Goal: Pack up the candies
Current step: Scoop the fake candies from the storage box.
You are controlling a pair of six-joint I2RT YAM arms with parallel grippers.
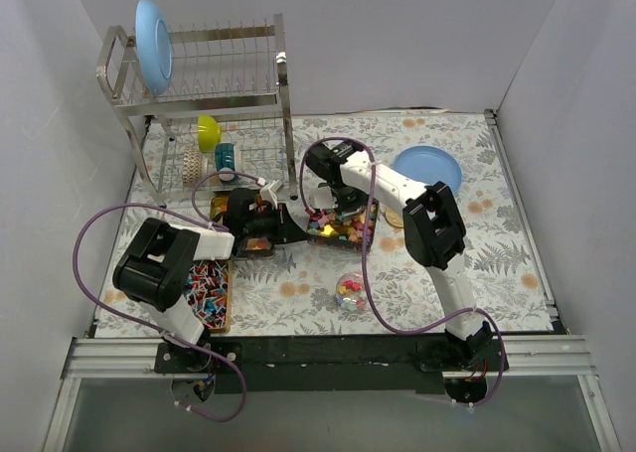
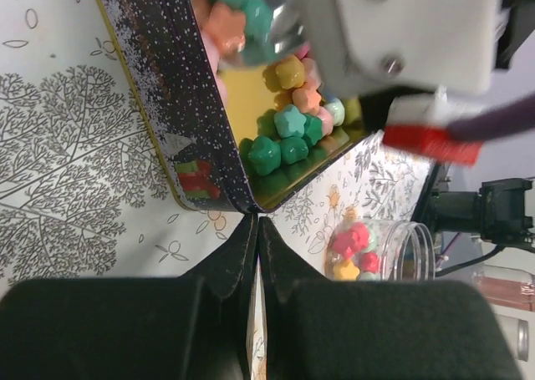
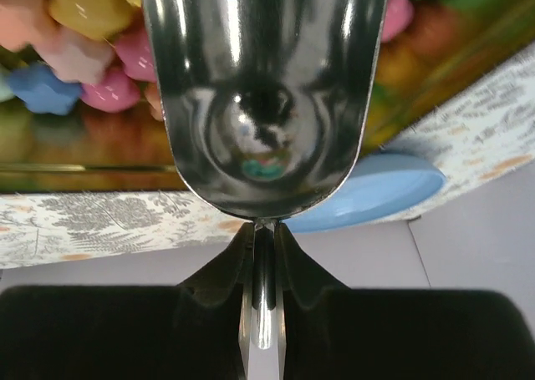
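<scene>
From above, the tin (image 1: 343,241) sits at the middle of the frame on the leaf-patterned tablecloth (image 1: 497,243), filled with the candies (image 1: 338,226) in mixed colours. The left gripper (image 1: 294,231) reaches in from the left and meets the tin's left edge. The right gripper (image 1: 333,206) hangs over the tin's upper part. Just below the tin stands a small clear jar (image 1: 350,287) with a few candies inside. A long tray (image 1: 227,293) at lower left holds more bright pieces. A blue plate (image 1: 429,167) lies right of centre, and a dish rack (image 1: 199,84) fills the upper left.

In the left wrist view, the left gripper (image 2: 257,225) has its jaws pressed together on the lower corner of the dark speckled tin (image 2: 167,88), which runs diagonally up the frame. Green, orange and yellow candies (image 2: 284,142) lie on the tin's golden inside. The jar (image 2: 410,246) lies at lower right, apart from the tin, with pink, red and yellow candies in it. The right arm's white housing fills the upper right.

In the right wrist view, the right gripper (image 3: 263,234) is clamped on the thin handle of a shiny metal scoop (image 3: 263,96) that points up the frame. Its tip reaches among the candies (image 3: 84,58), pink, blue, yellow and teal, along the top edge. The blue plate (image 3: 376,192) shows at the right, behind the scoop.
</scene>
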